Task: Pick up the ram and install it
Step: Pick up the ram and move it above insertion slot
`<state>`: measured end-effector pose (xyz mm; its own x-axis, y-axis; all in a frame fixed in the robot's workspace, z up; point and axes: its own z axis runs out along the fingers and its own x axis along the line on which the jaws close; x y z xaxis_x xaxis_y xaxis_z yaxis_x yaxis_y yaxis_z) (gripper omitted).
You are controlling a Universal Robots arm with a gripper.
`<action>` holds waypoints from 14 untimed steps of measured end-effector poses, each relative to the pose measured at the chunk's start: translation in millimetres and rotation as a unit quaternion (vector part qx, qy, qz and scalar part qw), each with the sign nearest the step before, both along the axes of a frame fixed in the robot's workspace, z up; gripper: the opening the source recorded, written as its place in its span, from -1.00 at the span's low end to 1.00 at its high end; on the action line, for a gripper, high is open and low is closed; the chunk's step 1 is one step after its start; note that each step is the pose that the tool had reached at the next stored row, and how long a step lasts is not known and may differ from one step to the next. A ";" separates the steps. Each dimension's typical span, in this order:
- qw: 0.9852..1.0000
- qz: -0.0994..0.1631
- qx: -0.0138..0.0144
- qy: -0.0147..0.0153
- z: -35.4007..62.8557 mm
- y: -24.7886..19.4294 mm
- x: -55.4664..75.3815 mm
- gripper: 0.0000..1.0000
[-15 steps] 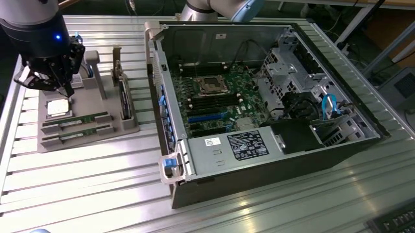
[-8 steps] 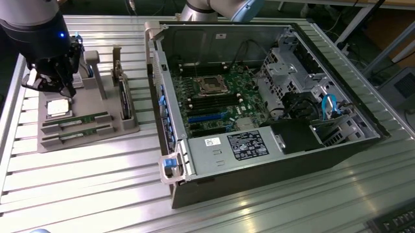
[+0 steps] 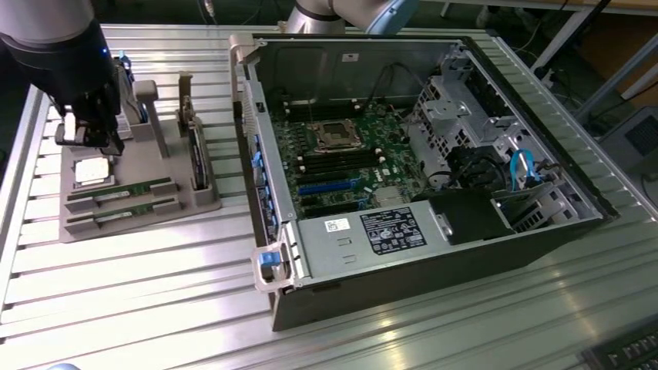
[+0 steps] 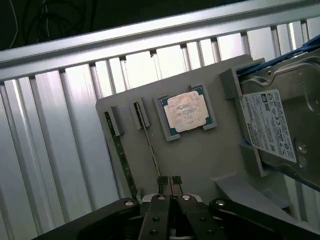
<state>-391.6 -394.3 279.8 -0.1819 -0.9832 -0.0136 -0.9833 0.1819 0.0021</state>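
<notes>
**Hovering, jaws shut**

Open computer case (image 3: 340, 301) on the exterior view's right, grey holder (image 4: 200, 155) left, under me. The ram (image 4: 119, 150) stands edgewise in its slot. It looks light, stiff, fragile; I'd pinch its flat faces. My gripper (image 4: 169, 181) is pressed together, empty.

Smooth, shiny ribbed silver metal table (image 3: 123, 293), w/ glare. Matt grey plastic parts tray (image 4: 200, 155). Thin green circuit-board ram stick (image 4: 120, 155) along tray edge, low sheen. Square silver processor chip (image 4: 186, 112), dull metal lid. Large silver hard drive (image 4: 295, 85), satin metal, glossy white paper label (image 4: 267, 125).
</notes>
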 end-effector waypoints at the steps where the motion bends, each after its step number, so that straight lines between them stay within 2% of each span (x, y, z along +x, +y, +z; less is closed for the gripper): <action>1: 1.000 0.013 0.000 0.000 -0.2 0.0 0.0 -0.79; 4: 0.999 0.043 0.000 0.000 -0.8 0.0 0.0 -0.79; 8: 0.997 0.082 0.000 0.000 -1.4 -0.1 0.0 -0.79; 14: 0.996 0.084 0.000 0.000 -1.3 0.0 -0.1 -0.79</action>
